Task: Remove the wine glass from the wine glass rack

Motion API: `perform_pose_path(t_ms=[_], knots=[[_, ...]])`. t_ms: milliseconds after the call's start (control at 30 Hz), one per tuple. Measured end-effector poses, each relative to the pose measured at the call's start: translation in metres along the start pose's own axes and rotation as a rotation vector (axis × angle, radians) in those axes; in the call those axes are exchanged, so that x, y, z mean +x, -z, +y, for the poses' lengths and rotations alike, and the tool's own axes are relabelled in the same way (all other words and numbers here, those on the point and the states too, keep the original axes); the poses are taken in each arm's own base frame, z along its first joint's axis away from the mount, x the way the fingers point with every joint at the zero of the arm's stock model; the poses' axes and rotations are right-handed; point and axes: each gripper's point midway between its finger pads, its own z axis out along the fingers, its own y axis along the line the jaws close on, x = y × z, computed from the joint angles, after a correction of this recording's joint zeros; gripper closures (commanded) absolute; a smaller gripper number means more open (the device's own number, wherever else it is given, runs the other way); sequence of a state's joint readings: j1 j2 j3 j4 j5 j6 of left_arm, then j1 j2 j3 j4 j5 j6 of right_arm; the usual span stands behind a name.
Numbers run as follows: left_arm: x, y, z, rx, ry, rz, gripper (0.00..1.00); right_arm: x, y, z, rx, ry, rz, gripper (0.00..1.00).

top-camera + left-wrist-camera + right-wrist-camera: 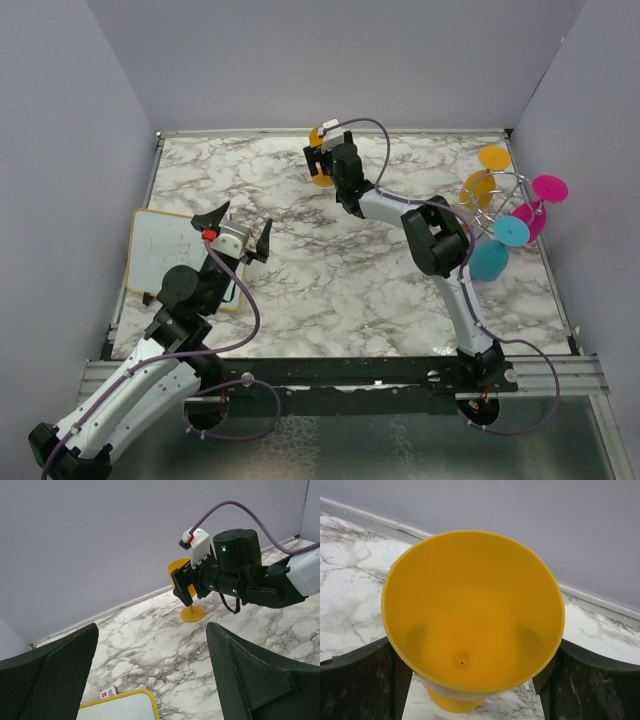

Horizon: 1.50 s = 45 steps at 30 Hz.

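- Nearest, at the near left part of the tabletop [330, 290], the left gripper [246, 217] hangs idle. Its jaws are spread wide and nothing is between its fingers [50, 672].
- Just beside it, along the left edge, a small whiteboard [165, 250] with a yellow frame lies flat.
- Further out, by the right edge, stands the wine glass rack [487, 210]. Other glasses hang on its wire arms: cyan ones [490, 258], pink ones [540, 200] and a yellow one [485, 172].
- Farthest, near the middle of the far edge and well apart from the rack, the right gripper [322, 160] is opening around the yellow wine glass [321, 180]. In the right wrist view one finger is on each side of the bowl [470, 615].
- The glass stands upright, so its long axis is vertical. The open mouth points up and the round foot [192, 613] is down. In the left wrist view the foot seems to rest on the marble, but I cannot tell for sure if it touches or floats just above.
- I judge that the removing is already done and the step in hand is setting the glass down.
- The next move, I think, calls for the foot to sit flat. The jaws should finish opening evenly and the right arm should draw away without brushing the bowl, because a tall glass on a small foot tips easily.
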<state>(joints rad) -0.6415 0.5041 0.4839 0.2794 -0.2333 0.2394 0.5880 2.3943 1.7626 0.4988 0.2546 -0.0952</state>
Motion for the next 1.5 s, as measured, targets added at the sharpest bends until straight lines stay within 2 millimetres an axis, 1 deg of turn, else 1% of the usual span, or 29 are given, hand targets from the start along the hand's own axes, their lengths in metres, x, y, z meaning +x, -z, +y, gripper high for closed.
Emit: perform_pose_path(t_ms=[100, 333, 533, 667, 867, 967, 1033, 1133, 1200, 1267, 1333, 1367, 1433, 1467, 1500], knots=[[-0.001, 0.000, 0.000, -0.001, 0.001, -0.002, 0.09, 0.008, -0.001, 0.002, 0.002, 0.007, 0.009, 0.13], [-0.001, 0.001, 0.000, -0.001, 0.003, -0.005, 0.09, 0.010, -0.001, 0.000, 0.013, 0.009, 0.014, 0.01], [-0.002, 0.001, 0.001, -0.002, 0.003, -0.006, 0.09, 0.011, -0.001, 0.000, 0.013, 0.014, 0.043, 0.01], [-0.002, 0.001, 0.001, -0.002, 0.003, -0.007, 0.09, 0.003, 0.000, -0.001, 0.014, 0.006, 0.042, 0.01], [-0.003, 0.001, 0.001, -0.003, 0.004, -0.009, 0.09, -0.003, 0.001, -0.003, 0.018, -0.002, 0.062, 0.01], [-0.003, 0.001, 0.001, -0.003, 0.004, -0.009, 0.09, -0.014, 0.000, -0.004, 0.020, -0.009, 0.061, 0.00], [-0.003, 0.001, 0.001, -0.003, 0.004, -0.009, 0.09, -0.025, 0.001, -0.006, 0.022, -0.015, 0.059, 0.00], [-0.003, 0.001, 0.001, -0.003, 0.004, -0.009, 0.08, -0.052, 0.007, -0.011, 0.028, -0.028, 0.048, 0.00], [-0.003, 0.001, 0.001, -0.003, 0.004, -0.009, 0.07, -0.075, 0.014, -0.016, 0.030, -0.038, 0.030, 0.00], [-0.003, 0.001, 0.001, -0.003, 0.004, -0.009, 0.06, -0.104, 0.026, -0.023, 0.031, -0.049, 0.009, 0.01], [-0.003, 0.001, 0.001, -0.003, 0.004, -0.009, 0.05, -0.138, 0.043, -0.030, 0.030, -0.066, -0.029, 0.01], [-0.003, 0.001, 0.001, -0.003, 0.004, -0.009, 0.05, -0.155, 0.055, -0.034, 0.023, -0.073, -0.050, 0.01], [-0.002, 0.001, 0.001, -0.003, 0.004, -0.008, 0.04, -0.195, 0.082, -0.043, 0.007, -0.088, -0.104, 0.00], [-0.002, 0.001, 0.001, -0.002, 0.004, -0.007, 0.04, -0.217, 0.099, -0.048, -0.004, -0.098, -0.136, 0.00], [-0.002, 0.001, 0.001, -0.002, 0.004, -0.006, 0.03, -0.233, 0.115, -0.052, -0.015, -0.103, -0.159, 0.00]])
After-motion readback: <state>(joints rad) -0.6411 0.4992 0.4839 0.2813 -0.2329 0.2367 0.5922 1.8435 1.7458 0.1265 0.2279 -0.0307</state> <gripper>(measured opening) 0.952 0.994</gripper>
